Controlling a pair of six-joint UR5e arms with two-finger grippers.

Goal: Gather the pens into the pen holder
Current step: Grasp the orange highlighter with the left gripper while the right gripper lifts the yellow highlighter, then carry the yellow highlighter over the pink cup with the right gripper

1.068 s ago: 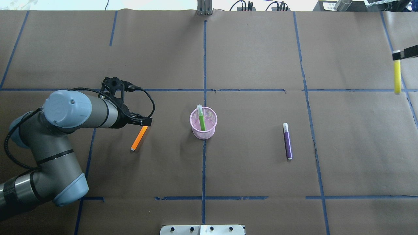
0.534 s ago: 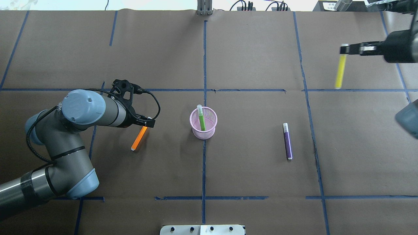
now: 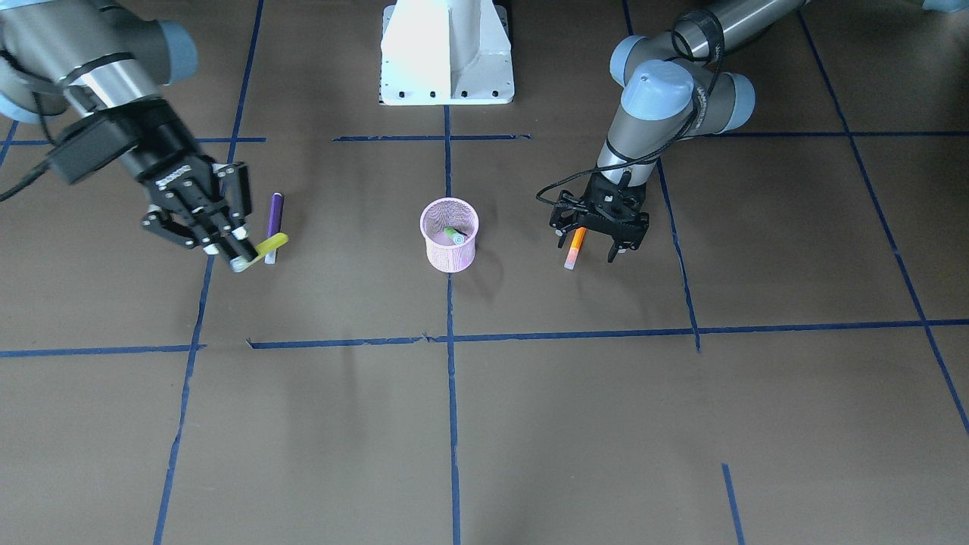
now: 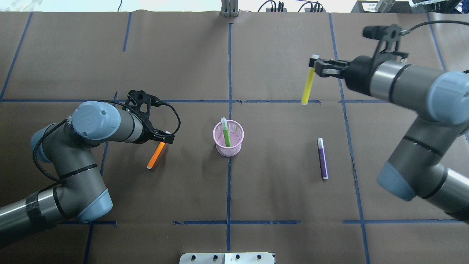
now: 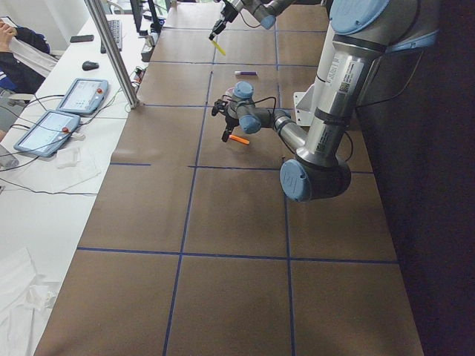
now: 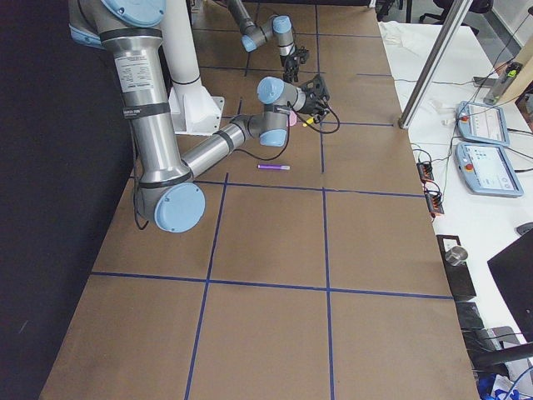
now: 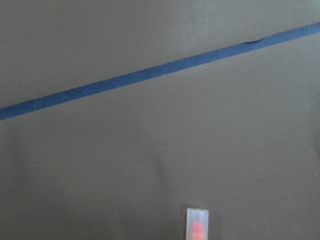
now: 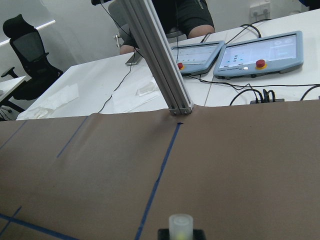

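1. Container: the holder [image 4: 228, 139], a pink mesh cup, stands upright at the middle of the tabletop [image 4: 282, 200], on the centre tape [image 4: 229, 190] line.
2. Contents: one green pen [image 4: 226, 134] leans inside it, pale cap end up and standing above the rim. Nothing else shows in the cup.
3. Orange pen [image 4: 156, 154]: lies flat on the tabletop to the holder's left, well apart from it.
4. Left hand [image 4: 169, 139]: low over the orange pen's far end, fingers spread, grasping nothing. Whether it touches the pen cannot be told.
5. Purple pen [image 4: 322, 160]: lies flat on the tabletop to the holder's right, well apart from it, no hand near it.
6. Right hand [image 4: 315, 66]: clenched on the cap end of a yellow pen [image 4: 307, 86], which hangs in the air over the far right part of the tabletop, away from the holder.
7. Surface: brown paper, marked into squares by blue tape.
8. Room: beyond the far edge, a white desk carries two pendants [image 8: 260, 52], behind a metal post [image 8: 159, 62]. A person [image 8: 182, 15] sits there, and a black chair [image 8: 27, 52] stands to one side.
9. Limits: the left wrist view shows only the orange pen's cap, cut off at the bottom edge, and no fingers. The right wrist view shows only the yellow pen's cap top. In the right side view the near arm hides most of the holder.
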